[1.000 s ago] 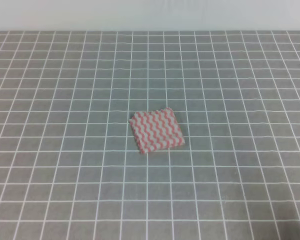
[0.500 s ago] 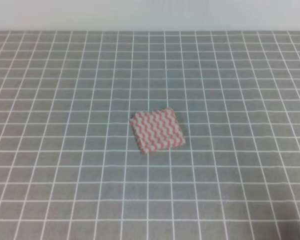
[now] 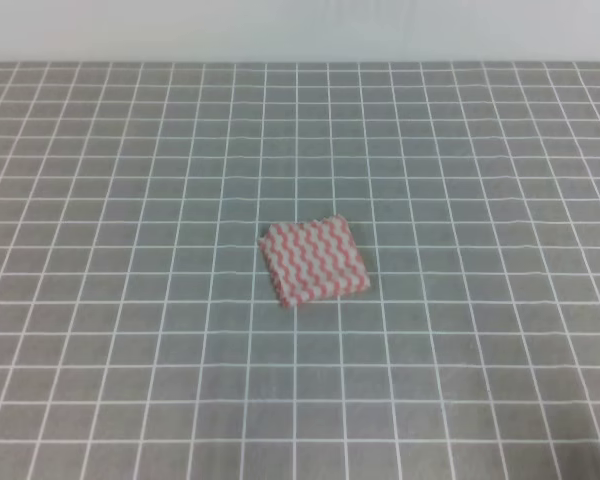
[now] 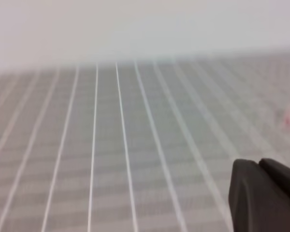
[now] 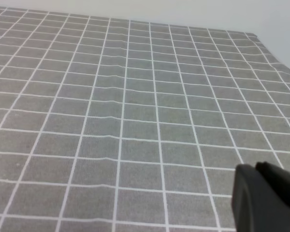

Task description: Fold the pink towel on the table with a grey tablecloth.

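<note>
Nothing has moved since the earlier frames: towel sits in the same spot, same outline, and no arm enters the high view.

Biggest thing: the table with a grey tablecloth [image 3: 120, 380], white grid lines, fills nearly every view; a pale wall runs along its far edge.

On it, near the centre of the high view, lies the pink towel [image 3: 313, 261], already a small compact near-square packet, slightly rotated, with stacked edges visible at the left and near sides. Judgement: folding looks finished or close to it.

Left gripper [image 4: 266, 193]: only a dark blurred piece at the lower right of its wrist view; can't tell whether the jaws are apart or together. A faint pink smudge at the right edge of that view is probably the towel, so it lies forward and to the right of this gripper, well apart.

Right gripper [image 5: 266, 198]: same, one dark piece at the lower right, jaw state not readable. No towel in its view, only bare grid.

Which arm is nearer: can't tell. Nothing stands between either gripper and the towel.
</note>
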Available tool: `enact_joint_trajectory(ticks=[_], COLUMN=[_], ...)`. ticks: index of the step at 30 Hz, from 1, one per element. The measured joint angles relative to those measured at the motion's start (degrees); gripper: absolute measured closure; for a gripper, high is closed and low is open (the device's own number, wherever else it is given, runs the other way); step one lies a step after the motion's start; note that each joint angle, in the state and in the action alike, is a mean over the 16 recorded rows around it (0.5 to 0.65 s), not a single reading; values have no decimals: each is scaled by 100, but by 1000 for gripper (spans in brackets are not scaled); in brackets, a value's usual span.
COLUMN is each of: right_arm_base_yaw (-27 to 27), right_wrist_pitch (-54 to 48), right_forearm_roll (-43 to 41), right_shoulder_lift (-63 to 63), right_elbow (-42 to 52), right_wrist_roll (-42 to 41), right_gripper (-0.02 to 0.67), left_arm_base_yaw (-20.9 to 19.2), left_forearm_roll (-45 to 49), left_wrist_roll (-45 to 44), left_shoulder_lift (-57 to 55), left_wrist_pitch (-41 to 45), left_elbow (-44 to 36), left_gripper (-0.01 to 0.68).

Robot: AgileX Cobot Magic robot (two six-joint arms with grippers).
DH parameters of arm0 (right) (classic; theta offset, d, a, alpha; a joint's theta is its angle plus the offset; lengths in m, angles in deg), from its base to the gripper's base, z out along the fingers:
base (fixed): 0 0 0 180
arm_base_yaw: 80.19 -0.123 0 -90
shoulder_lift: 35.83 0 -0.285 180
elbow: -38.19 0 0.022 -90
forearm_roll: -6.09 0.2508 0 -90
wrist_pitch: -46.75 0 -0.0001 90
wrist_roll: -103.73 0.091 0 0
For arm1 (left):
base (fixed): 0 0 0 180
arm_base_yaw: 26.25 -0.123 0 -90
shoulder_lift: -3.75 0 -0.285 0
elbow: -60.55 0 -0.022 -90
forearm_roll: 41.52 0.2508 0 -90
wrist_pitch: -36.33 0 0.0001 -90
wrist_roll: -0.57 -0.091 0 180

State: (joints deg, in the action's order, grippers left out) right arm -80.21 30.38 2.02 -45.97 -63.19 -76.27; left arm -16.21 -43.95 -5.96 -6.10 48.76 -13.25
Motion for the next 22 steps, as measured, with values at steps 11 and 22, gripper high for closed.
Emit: enact_joint_trajectory(ticks=[11, 22], right_arm_base_yaw=[1, 3], right_wrist_pitch=[-11, -36], right_forearm_roll=[1, 5], right_shoulder_lift=[6, 30], right_elbow=[-9, -45], right_wrist_roll=[0, 0], right_gripper=[665, 666], left_arm_base_yaw=[-158, -158], left_forearm_roll=[-45, -46], left_wrist_roll=[-269, -275], left_shoulder_lift=[92, 77], left_wrist_pitch=[559, 580], left_elbow=[-447, -468], left_gripper=[673, 673])
